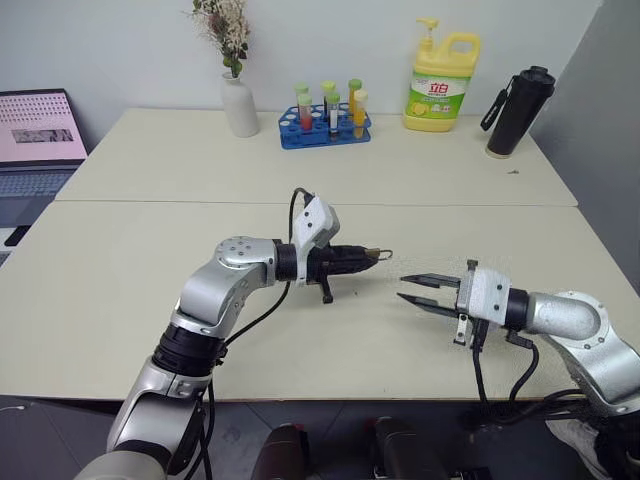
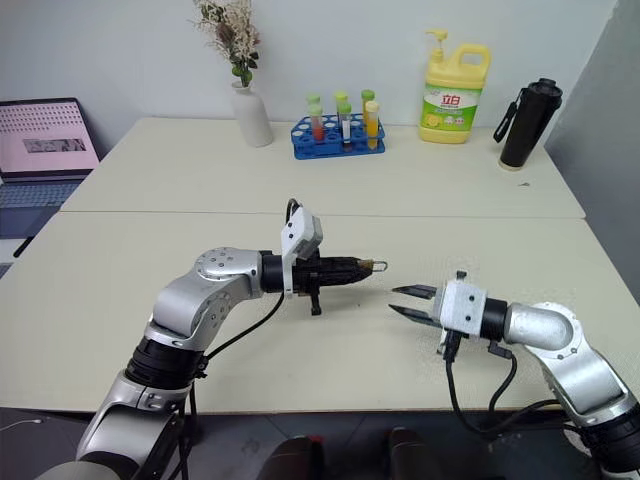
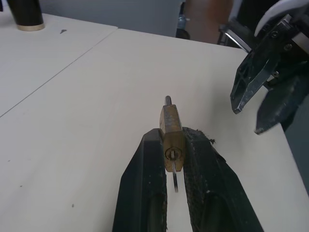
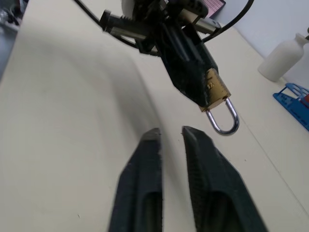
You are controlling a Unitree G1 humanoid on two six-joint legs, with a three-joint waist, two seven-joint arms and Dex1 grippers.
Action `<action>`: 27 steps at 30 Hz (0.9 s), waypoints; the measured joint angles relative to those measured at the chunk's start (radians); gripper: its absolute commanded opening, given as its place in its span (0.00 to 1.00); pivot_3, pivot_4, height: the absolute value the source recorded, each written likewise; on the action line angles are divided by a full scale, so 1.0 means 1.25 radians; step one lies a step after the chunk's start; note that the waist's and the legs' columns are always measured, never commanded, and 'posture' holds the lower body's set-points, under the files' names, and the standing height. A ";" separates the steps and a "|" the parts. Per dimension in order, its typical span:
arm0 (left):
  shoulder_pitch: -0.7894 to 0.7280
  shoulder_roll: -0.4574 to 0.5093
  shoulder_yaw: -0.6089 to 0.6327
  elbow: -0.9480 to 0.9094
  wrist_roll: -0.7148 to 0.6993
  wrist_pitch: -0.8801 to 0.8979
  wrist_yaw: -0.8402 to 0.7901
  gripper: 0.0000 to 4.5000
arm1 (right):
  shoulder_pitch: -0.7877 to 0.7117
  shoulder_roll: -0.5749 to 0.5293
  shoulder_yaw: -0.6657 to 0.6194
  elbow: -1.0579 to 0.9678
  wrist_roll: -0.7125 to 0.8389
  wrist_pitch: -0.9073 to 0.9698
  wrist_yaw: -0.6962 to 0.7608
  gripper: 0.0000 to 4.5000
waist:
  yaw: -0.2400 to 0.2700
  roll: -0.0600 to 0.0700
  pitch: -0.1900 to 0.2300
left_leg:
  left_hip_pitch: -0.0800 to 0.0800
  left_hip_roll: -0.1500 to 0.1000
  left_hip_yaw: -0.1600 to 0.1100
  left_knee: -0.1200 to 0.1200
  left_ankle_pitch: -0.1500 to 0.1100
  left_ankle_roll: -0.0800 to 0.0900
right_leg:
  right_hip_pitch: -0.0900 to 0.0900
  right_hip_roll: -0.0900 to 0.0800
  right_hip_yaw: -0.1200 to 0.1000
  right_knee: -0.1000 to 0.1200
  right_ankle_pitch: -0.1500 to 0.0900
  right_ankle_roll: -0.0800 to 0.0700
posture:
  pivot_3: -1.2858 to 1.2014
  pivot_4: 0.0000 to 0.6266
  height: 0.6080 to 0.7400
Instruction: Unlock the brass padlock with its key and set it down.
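From the head cameras, the left gripper (image 1: 372, 256) is held above the cream table (image 1: 150, 300), clamped on the brass padlock (image 1: 374, 254), whose shackle points toward the right gripper (image 1: 412, 289). That one hangs just beside it with nothing between its 2 fingers, which stand a little apart, not pressed together. In the left wrist view the padlock body sits pinched between the 2 black fingers (image 3: 145, 183), keyhole end facing the camera, and the key (image 3: 175, 180) hangs out of the keyhole as a thin silver sliver between the fingers. The right wrist view shows the padlock from the far side: the silver shackle (image 4: 223, 117) looks seated at both legs, so the lock is probably not open yet. The risk from here lies in the next approach: the shackle is thin and sticks out from the left fingers, so the right fingertips could miss it, bump the body and twist the padlock askew in its grip, or knock the key loose onto the table.
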 measured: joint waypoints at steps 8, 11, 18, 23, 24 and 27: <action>0.002 0.018 0.000 -0.063 -0.035 0.020 -0.037 0.04 | -0.053 0.043 -0.016 -0.003 0.034 0.099 0.025 0.00 | 0.000 0.000 0.000 | 0.000 0.000 0.000 0.000 0.000 0.000 | 0.000 0.000 0.000 0.000 0.000 0.000 | 0.52 0.24 1.00; 0.007 0.026 -0.001 -0.078 -0.049 0.029 -0.042 0.04 | -0.064 0.051 -0.017 -0.003 0.033 0.106 0.038 0.00 | 0.000 0.000 0.000 | 0.000 0.000 0.000 0.000 0.000 0.000 | 0.000 0.000 0.000 -0.001 0.000 0.000 | 0.52 0.24 1.00; 0.024 0.050 -0.007 -0.096 -0.050 0.027 -0.062 0.04 | -0.081 0.063 -0.017 0.011 0.032 0.113 0.067 0.00 | 0.000 0.000 0.000 | 0.000 0.000 0.000 0.000 0.000 0.000 | 0.000 0.000 0.000 -0.001 0.000 0.000 | 0.52 0.24 1.00; 0.028 0.054 -0.014 -0.098 -0.050 0.026 -0.067 0.04 | -0.093 0.067 -0.019 0.021 0.032 0.116 0.083 0.00 | 0.000 0.000 0.000 | 0.000 0.000 0.000 0.000 0.000 0.000 | 0.000 0.000 0.000 -0.001 0.000 0.000 | 0.52 0.24 1.00; 0.028 0.054 -0.015 -0.099 -0.051 0.026 -0.067 0.04 | -0.093 0.067 -0.019 0.022 0.032 0.116 0.085 0.00 | 0.000 0.000 0.000 | 0.000 0.000 0.000 0.000 0.000 0.000 | 0.000 0.000 0.000 -0.001 0.000 0.000 | 0.52 0.24 1.00; 0.028 0.055 -0.015 -0.104 -0.054 0.026 -0.072 0.04 | -0.093 0.068 -0.019 0.026 0.030 0.116 0.098 0.00 | 0.000 0.000 0.000 | 0.000 0.000 0.000 0.000 0.000 0.000 | 0.000 0.000 0.000 -0.001 0.000 0.000 | 0.52 0.24 1.00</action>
